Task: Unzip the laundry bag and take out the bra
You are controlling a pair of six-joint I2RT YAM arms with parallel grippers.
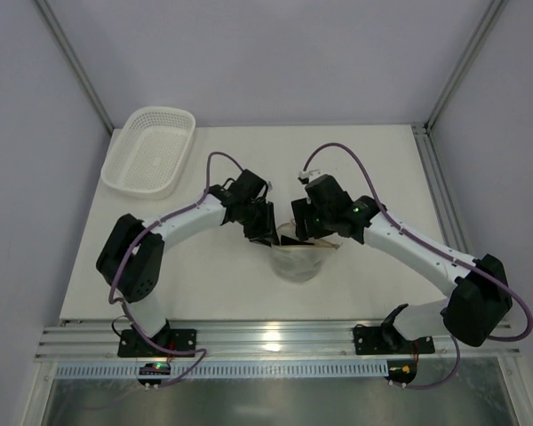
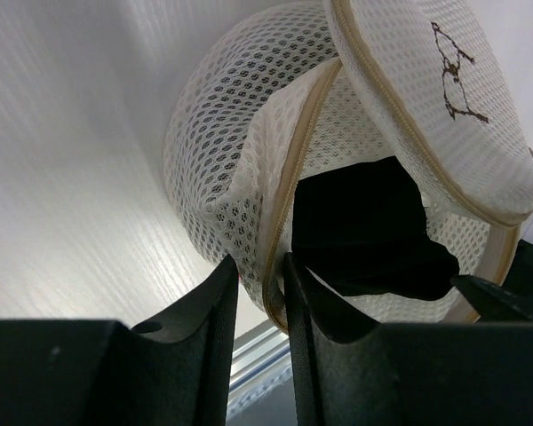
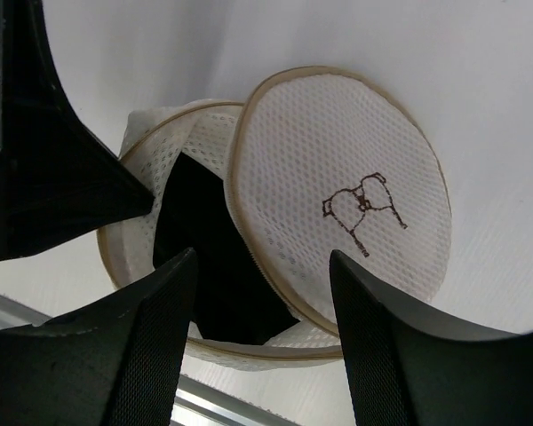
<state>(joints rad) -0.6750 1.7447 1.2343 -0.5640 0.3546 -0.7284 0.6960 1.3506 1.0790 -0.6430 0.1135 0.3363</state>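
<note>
The laundry bag (image 1: pixel 298 263) is a white mesh clamshell with a tan zipper rim, and it lies at the table's near middle. It gapes open, and its lid half (image 3: pixel 338 195) carries a brown stitched motif. The black bra (image 2: pixel 364 226) (image 3: pixel 204 266) shows inside the opening. My left gripper (image 2: pixel 258 266) (image 1: pixel 260 234) is closing down on the lower half's zipper rim (image 2: pixel 280 222), which lies between its tips. My right gripper (image 3: pixel 262 266) (image 1: pixel 317 234) hangs open just above the bag's lid edge, with nothing held between its fingers.
A white perforated basket (image 1: pixel 151 149) stands at the back left corner of the table. A metal rail (image 1: pixel 275 337) runs along the near edge, just below the bag. The two wrists are close together over the bag.
</note>
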